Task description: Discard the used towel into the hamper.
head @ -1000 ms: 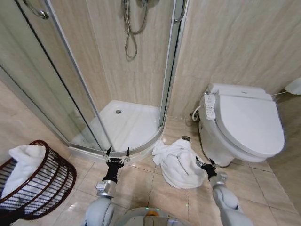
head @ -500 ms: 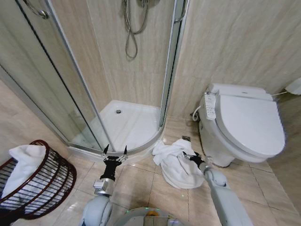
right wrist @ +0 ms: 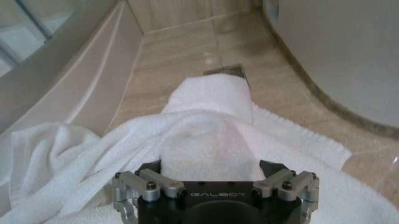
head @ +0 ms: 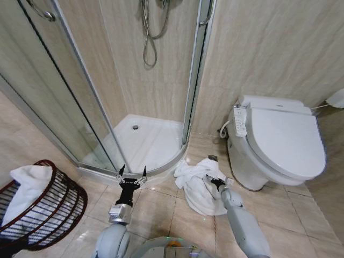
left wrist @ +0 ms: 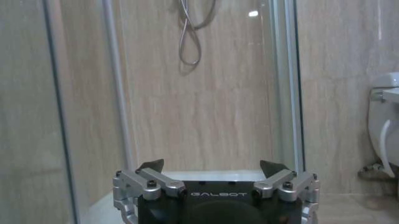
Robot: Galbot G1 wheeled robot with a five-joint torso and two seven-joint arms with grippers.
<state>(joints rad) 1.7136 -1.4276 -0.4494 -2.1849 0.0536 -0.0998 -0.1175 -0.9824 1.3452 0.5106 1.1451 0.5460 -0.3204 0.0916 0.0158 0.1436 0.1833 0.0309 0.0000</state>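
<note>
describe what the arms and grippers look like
Both arms are smooth, rounded silver-grey shells. The left gripper and right gripper match: a black body with white GALBOT lettering, silver metal finger brackets fastened with dark bolts, and pointed black fingertips. No loose cables show.

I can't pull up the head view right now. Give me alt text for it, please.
The right gripper is open over a crumpled white towel on the tiled floor, between the shower tray and the toilet. The left gripper is open near the shower's curb. The hamper stands at far left with another white towel inside.
</note>
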